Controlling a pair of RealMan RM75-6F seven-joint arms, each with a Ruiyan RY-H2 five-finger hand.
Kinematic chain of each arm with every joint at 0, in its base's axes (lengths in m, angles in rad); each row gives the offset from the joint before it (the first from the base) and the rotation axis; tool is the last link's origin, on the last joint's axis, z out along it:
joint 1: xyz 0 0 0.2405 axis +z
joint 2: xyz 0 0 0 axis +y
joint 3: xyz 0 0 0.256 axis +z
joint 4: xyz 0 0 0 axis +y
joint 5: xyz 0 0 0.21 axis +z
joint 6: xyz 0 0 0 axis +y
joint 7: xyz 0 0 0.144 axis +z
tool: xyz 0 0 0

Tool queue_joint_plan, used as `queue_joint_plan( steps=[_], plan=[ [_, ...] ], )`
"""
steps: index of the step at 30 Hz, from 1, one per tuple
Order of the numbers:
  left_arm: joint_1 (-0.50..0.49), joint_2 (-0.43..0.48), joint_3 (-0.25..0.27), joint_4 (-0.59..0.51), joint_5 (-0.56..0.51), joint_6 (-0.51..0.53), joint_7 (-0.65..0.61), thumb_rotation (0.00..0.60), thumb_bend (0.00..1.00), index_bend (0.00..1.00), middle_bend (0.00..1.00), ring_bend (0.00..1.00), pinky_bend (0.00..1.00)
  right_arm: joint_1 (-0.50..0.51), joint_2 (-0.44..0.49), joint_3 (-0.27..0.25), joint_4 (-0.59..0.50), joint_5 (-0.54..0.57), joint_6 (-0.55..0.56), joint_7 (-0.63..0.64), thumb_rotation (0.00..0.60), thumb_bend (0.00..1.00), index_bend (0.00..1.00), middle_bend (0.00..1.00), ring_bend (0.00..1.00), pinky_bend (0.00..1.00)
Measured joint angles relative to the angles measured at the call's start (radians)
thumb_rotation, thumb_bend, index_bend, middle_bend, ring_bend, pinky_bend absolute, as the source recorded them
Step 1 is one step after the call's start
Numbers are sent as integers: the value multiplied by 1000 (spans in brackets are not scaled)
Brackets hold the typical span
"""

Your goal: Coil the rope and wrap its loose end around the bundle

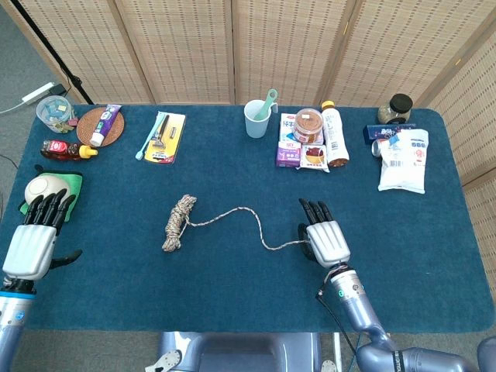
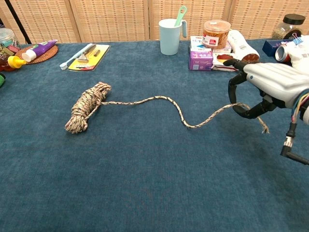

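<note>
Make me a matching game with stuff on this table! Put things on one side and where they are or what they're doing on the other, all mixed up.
Things:
1. rope bundle
2. right hand
3. light blue cup
4. toothpaste tube

Places or states:
A. lies on a round coaster
B. holds the rope's loose end
C. has a green spoon in it
D. lies coiled on the blue cloth

Pairs: 1-D, 2-B, 3-C, 4-A
</note>
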State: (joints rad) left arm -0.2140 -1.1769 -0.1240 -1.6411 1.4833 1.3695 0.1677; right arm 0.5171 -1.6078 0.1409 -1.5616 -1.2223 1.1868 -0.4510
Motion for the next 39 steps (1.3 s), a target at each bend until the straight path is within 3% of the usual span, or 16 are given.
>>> queue_joint_plan(
  steps=[10, 22, 31, 39],
  plan=[
    [-159, -96, -58, 18, -53, -168, 65, 600, 0, 0, 0, 0, 0, -16, 39, 0, -40, -10, 19, 6, 600, 491, 582, 0, 0, 0],
    [-323, -296, -118, 0, -261, -321, 216, 600, 0, 0, 0, 0, 0, -19, 29, 7, -33, 7, 20, 2, 600, 491, 589, 0, 0, 0],
    [-402, -425, -128, 24, -363, -353, 297, 600, 0, 0, 0, 0, 0, -21, 30, 15, -31, 24, 19, 4, 600, 491, 590, 0, 0, 0],
    [-429, -541, -123, 101, -420, -303, 350, 600, 0, 0, 0, 0, 0, -23, 38, 21, -30, 34, 18, 6, 600, 491, 591, 0, 0, 0]
  ],
)
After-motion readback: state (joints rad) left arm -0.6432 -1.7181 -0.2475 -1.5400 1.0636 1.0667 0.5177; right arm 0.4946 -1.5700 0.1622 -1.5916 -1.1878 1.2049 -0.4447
